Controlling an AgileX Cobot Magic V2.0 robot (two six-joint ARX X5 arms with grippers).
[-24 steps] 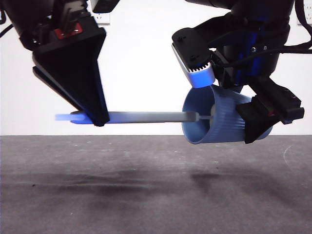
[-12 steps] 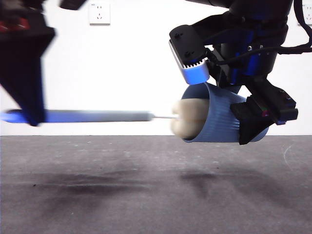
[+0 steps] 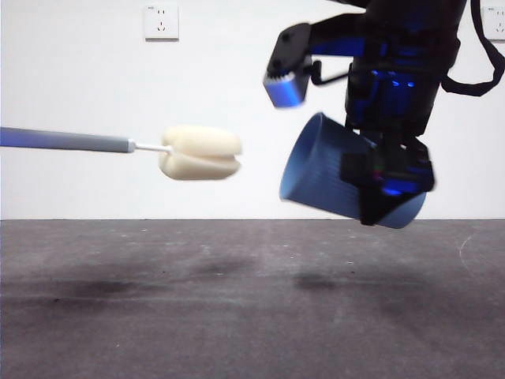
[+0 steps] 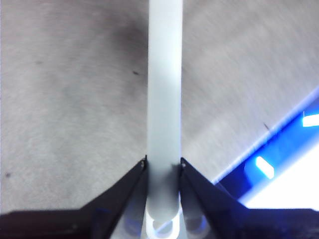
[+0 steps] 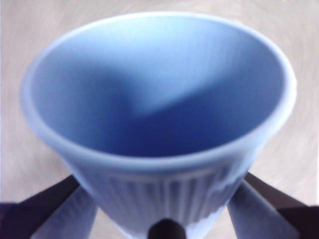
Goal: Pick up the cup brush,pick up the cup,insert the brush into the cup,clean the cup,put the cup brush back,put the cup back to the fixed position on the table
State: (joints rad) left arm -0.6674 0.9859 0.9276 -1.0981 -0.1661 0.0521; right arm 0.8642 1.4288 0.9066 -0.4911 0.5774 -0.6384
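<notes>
Ribbed plastic cup (image 3: 331,178), spongy cup brush (image 3: 200,152)

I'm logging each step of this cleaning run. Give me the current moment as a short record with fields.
cup brush: held level in the air, sponge head outside the cup, apart from it
cup: held above the table, tilted, mouth toward the brush, nothing inside
left gripper: shut on the brush handle
right gripper: shut on the cup's ribbed wall
stage: brush out of cup, neither put back

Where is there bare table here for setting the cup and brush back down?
The table shows bare across the front view, under both the cup brush in the left gripper and the tilted cup in the right gripper. Only the air is crowded.
</notes>
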